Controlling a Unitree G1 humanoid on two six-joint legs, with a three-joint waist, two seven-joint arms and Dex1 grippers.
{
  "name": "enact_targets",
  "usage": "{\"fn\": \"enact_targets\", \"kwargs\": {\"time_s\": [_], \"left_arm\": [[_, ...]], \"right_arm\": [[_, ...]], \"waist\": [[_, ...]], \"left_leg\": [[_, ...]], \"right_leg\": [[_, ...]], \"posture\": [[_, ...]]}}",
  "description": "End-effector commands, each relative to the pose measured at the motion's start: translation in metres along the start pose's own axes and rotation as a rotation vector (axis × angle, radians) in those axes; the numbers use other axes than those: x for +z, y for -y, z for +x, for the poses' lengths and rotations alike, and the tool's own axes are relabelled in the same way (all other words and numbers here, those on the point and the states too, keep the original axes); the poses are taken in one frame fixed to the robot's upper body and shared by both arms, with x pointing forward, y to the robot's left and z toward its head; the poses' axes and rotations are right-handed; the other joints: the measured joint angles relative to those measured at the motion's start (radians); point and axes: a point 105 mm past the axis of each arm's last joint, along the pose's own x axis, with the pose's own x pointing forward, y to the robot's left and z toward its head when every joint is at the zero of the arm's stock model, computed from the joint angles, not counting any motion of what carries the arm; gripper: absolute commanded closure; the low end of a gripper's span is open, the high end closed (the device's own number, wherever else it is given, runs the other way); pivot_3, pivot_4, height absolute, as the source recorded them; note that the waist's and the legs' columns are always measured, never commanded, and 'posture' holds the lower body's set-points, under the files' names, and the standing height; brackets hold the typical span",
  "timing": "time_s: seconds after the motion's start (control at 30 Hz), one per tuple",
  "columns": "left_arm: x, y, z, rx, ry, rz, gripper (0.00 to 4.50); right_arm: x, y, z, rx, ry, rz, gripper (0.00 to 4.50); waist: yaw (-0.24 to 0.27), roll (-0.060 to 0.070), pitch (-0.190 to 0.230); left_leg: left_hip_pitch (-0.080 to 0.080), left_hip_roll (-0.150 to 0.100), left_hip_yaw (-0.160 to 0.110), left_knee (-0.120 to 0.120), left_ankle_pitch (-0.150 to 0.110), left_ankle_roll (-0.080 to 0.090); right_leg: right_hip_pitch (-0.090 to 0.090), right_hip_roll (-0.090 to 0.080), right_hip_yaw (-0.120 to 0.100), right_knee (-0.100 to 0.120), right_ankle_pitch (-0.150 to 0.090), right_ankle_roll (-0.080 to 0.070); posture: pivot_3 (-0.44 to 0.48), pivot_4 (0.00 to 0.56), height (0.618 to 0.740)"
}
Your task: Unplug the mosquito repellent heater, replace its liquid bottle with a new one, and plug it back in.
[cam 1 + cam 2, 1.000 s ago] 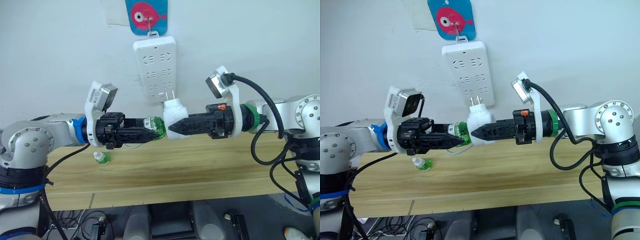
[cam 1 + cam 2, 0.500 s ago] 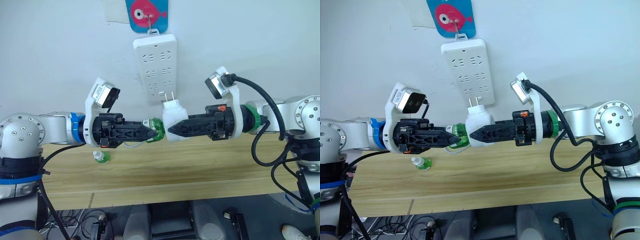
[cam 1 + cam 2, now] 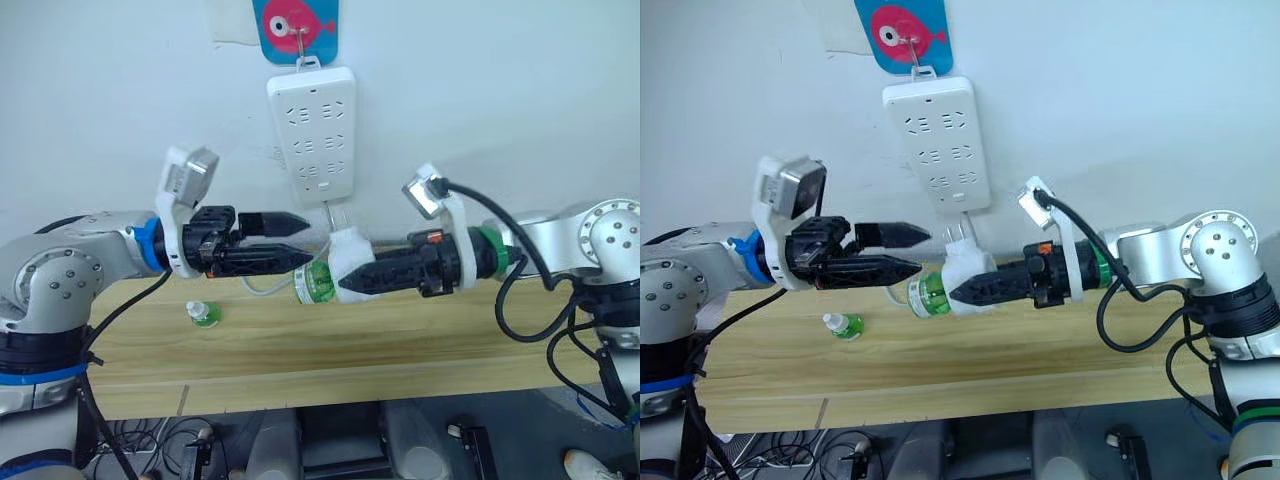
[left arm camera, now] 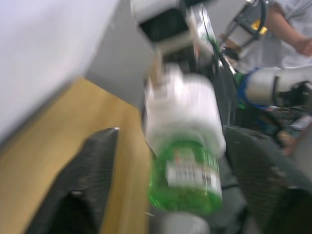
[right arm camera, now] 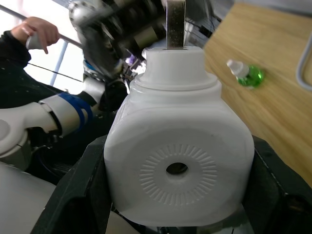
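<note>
Gripping white heater (image 3: 350, 262) – right fingers (image 3: 352, 285); green bottle (image 3: 316, 283) attached; left fingers (image 3: 295, 221) spread.

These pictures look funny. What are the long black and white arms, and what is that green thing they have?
They are the two arms of a robot. Two pictures come from cameras in its head, looking down over a wooden table. The other two come from little cameras on its wrists. The right end effector is shut on a white mosquito repellent heater, unplugged, just below the white power strip on the wall. The green thing is its liquid bottle, fitted into the heater. The left end effector is open beside the bottle, not touching it. A new bottle with a white cap lies on the table.
</note>
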Motion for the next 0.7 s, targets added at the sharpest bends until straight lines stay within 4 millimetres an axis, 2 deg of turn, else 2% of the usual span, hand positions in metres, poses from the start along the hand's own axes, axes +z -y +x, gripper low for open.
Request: {"fn": "enact_targets", "kwargs": {"time_s": [0.03,0.2,0.7], "left_arm": [[0.009,0.004,-0.003,0.006,0.017,0.147,0.06],[0.013,0.003,-0.003,0.032,0.012,0.353,0.06],[0.004,0.000,0.005,0.050,-0.042,1.023,0.06]], "right_arm": [[0.009,-0.008,-0.004,0.023,0.038,-0.026,1.48],[0.015,-0.003,-0.007,0.016,0.085,-0.002,1.48],[0.031,0.006,-0.013,0.013,0.206,0.048,1.48]], "waist": [[0.000,0.000,0.000],[0.000,0.000,0.000],[0.001,0.000,0.000]], "left_leg": [[0.000,0.000,0.000,0.000,0.000,0.000],[0.000,0.000,0.000,-0.001,0.000,0.000],[-0.003,0.000,-0.001,0.000,-0.001,0.001]], "right_leg": [[0.000,0.000,0.000,0.000,0.000,0.000],[0.000,0.000,-0.001,-0.001,0.000,0.000],[0.000,0.000,-0.002,-0.004,0.000,0.000]], "posture": [[-0.153,0.298,0.730],[-0.153,0.298,0.730],[-0.148,0.292,0.730]]}}
